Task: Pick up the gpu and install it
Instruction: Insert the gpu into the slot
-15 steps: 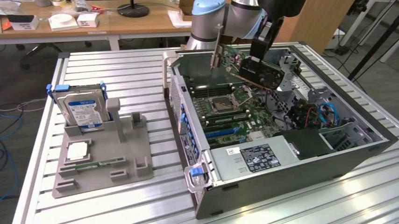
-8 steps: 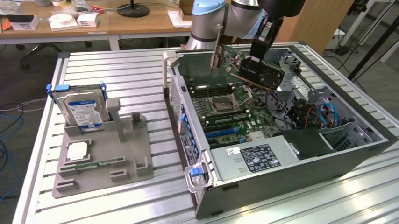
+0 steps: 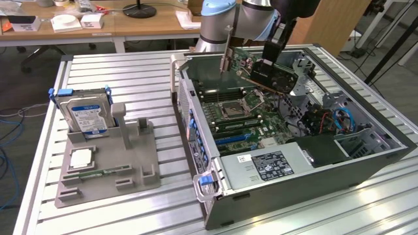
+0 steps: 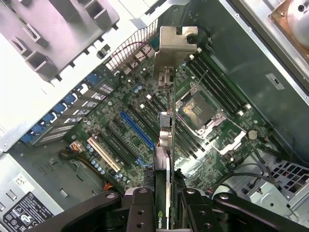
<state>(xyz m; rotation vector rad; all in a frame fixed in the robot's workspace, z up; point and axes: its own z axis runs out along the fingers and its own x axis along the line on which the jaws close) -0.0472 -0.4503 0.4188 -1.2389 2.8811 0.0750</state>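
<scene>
One gpu [image 3: 277,78] is being held in the air by the gripper [image 3: 267,64], whose jaws are being pressed narrowly on both faces of the card. The card is being held tilted above the open computer case [image 3: 326,181], over the motherboard [image 3: 238,115] and apart from it. From the wrist, its silver bracket [image 4: 176,43] is being seen edge-on. One hard drive [image 3: 85,115] is being carried by the grey holder [image 3: 111,169] on the worktop [image 3: 130,73], at the exterior view's left.

Silver-grey arm [image 3: 217,30] with a light-blue joint cap [image 3: 219,7], black pincer [image 4: 167,195] dotted with screws.
</scene>
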